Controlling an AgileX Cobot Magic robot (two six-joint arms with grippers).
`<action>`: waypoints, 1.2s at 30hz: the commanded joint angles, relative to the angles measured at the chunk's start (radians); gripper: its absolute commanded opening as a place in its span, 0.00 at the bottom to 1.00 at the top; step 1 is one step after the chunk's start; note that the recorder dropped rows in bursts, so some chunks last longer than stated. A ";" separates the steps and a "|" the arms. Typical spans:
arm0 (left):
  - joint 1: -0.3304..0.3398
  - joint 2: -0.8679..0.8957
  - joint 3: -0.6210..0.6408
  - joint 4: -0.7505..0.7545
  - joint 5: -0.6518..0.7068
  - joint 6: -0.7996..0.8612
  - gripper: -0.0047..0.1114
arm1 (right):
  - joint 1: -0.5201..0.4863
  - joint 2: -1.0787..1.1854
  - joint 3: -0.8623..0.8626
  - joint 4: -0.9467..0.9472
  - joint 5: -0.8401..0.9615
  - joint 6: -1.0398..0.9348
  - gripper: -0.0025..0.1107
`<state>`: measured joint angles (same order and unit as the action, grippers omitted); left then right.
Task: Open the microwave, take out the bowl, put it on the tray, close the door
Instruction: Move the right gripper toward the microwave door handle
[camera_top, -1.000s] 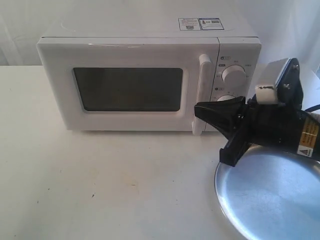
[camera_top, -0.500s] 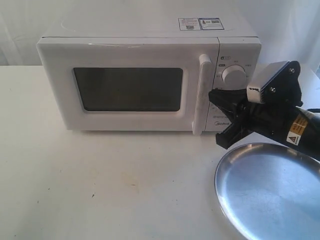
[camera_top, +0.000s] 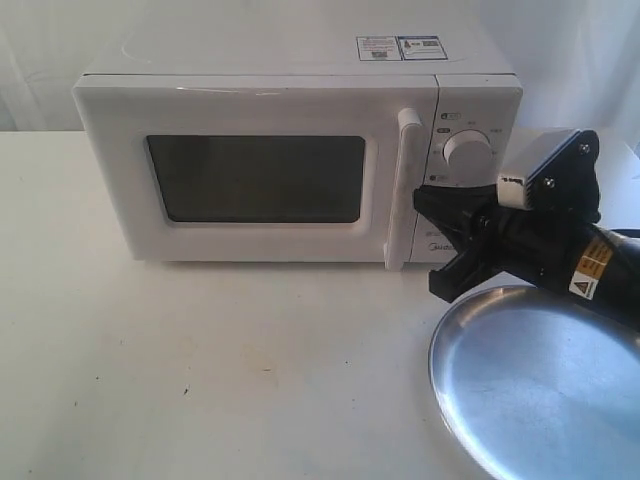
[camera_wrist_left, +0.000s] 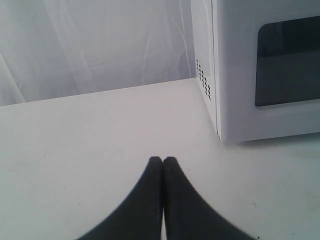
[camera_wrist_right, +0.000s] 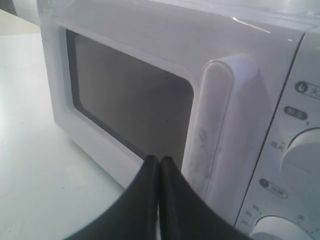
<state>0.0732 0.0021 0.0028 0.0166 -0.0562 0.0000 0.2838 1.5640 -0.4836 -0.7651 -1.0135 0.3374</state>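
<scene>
The white microwave (camera_top: 280, 60) stands at the back of the table, its door (camera_top: 250, 110) closed, so the bowl is hidden. My right gripper (camera_top: 420, 200) is shut on nothing, its tip just right of the vertical door handle (camera_top: 403, 190), in front of the control panel. In the right wrist view the shut fingertips (camera_wrist_right: 159, 160) sit low beside the handle (camera_wrist_right: 220, 120) and the dark window (camera_wrist_right: 130, 100). The silver tray (camera_top: 540, 390) lies at the front right, under the right arm. My left gripper (camera_wrist_left: 163, 160) is shut and empty over the table beside the microwave's side wall (camera_wrist_left: 202, 60).
A round white knob (camera_top: 467, 150) sits on the control panel right of the handle. A white curtain (camera_wrist_left: 90, 45) hangs behind the table. Bare white tabletop (camera_top: 200, 370) stretches in front of the microwave.
The right gripper has pulled back to the right and sunk a little, from in front of the handle's lower end to in front of the control panel. The door stays closed.
</scene>
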 joint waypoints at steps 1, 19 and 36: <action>0.000 -0.002 -0.003 -0.008 -0.004 0.000 0.04 | -0.006 0.002 0.026 -0.005 -0.076 0.008 0.02; 0.000 -0.002 -0.003 -0.008 -0.004 0.000 0.04 | -0.006 0.002 0.056 0.015 -0.041 -0.041 0.02; 0.000 -0.002 -0.003 -0.008 -0.004 0.000 0.04 | -0.006 0.130 0.056 0.136 -0.103 -0.246 0.18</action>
<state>0.0732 0.0021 0.0028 0.0166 -0.0562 0.0000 0.2838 1.6922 -0.4320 -0.5977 -1.0671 0.1020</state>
